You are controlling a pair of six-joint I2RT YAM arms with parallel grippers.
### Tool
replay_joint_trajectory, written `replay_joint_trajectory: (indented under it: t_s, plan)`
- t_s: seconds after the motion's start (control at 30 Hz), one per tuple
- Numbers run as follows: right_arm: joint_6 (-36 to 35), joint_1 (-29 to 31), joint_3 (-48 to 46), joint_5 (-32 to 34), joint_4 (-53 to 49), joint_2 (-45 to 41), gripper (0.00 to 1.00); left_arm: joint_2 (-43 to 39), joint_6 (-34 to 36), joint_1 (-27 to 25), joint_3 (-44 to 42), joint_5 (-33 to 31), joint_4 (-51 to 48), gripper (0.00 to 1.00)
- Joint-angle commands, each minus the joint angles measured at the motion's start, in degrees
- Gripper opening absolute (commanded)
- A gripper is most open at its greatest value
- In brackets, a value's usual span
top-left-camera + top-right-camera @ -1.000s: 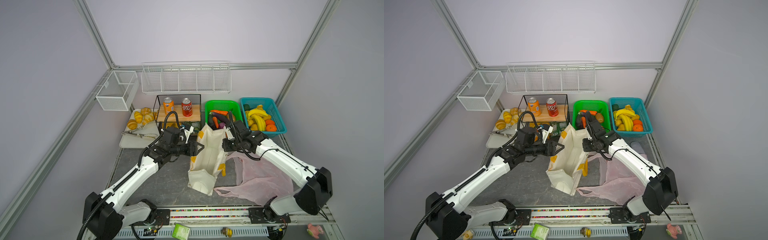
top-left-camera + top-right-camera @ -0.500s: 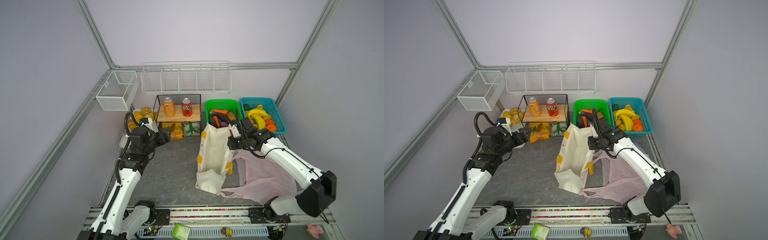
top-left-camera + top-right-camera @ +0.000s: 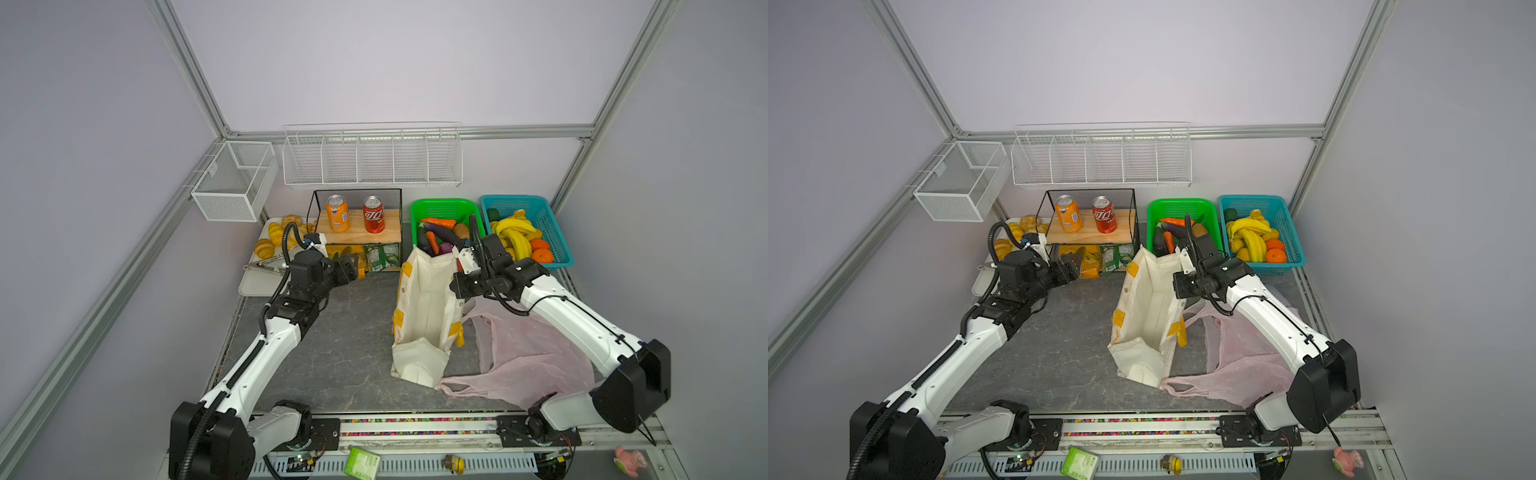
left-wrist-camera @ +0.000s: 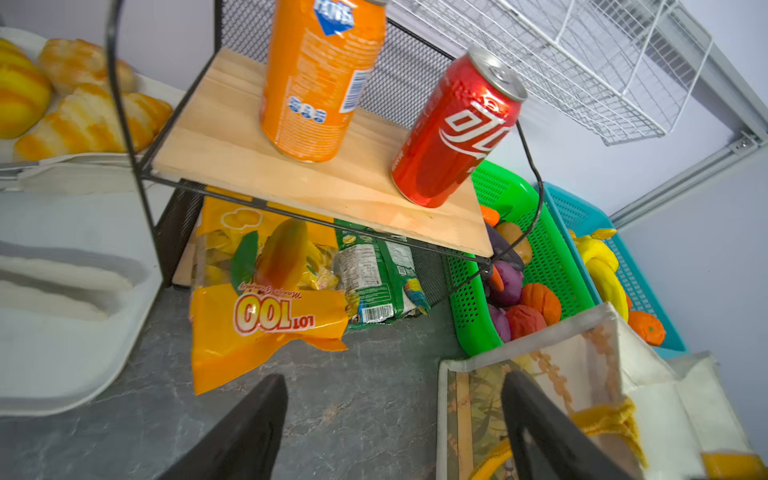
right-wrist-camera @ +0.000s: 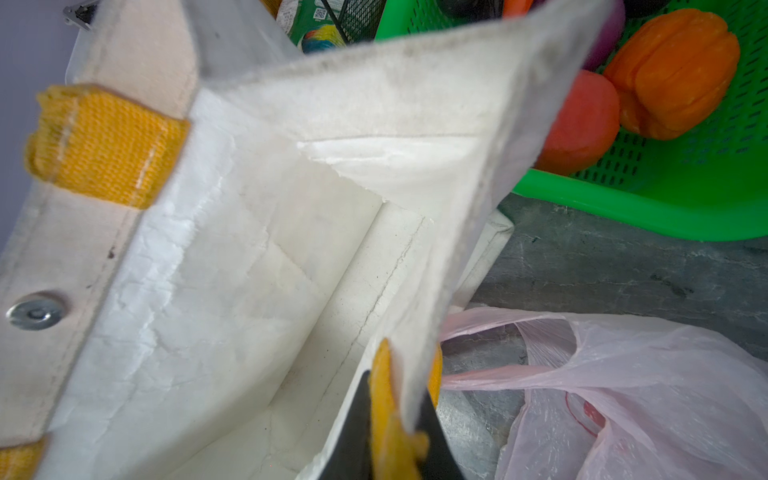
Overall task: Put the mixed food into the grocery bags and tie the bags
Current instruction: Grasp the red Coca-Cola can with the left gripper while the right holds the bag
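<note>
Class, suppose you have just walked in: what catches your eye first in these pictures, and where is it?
The cream tote stands open mid-table, its rim pinched by the right claw. At the back, an orange soda can and a red cola can stand on a wooden shelf, with the open left claw facing them.

You are looking down from high at the front in both top views, sharing nearly the whole tabletop (image 3: 353, 332). The left wrist camera is facing the can shelf (image 4: 249, 166) closely; the right is peering into the tote (image 5: 249, 270); both are catching the green basket (image 4: 557, 249).
</note>
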Motion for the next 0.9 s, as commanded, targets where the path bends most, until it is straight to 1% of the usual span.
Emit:
replay_joint_trajectory:
  t_s: [0.0, 0.23, 0.47, 0.53, 0.67, 0.87]
  plan:
    - [-2.34, -0.98, -0.49, -0.86, 2.72, 0.39, 0.08, 3.89, 3.11, -0.19, 2.30, -0.10, 8.63, 0.81]
    - [-2.56, -1.21, -0.98, -0.81, 2.93, 0.16, 0.08, 13.82, 9.07, -0.76, 12.18, 3.52, 6.98, 0.82]
    - [-2.11, -1.19, -0.92, -1.27, 3.61, 0.30, 0.08, 25.10, 13.39, -0.95, 26.09, 4.70, 2.21, 0.85]
    - [-1.94, -1.17, -0.90, -1.36, 3.81, 0.27, 0.08, 27.97, 14.37, -0.98, 30.20, 4.13, 0.09, 0.86]
    - [-1.74, -1.21, -0.60, -1.70, 3.89, 0.63, 0.08, 33.46, 15.82, -0.98, 37.62, 5.33, -3.20, 0.86]
    - [-1.70, -1.23, -0.46, -1.97, 4.19, 0.91, 0.08, 39.70, 17.02, -0.97, 45.59, 6.36, -6.55, 0.87]
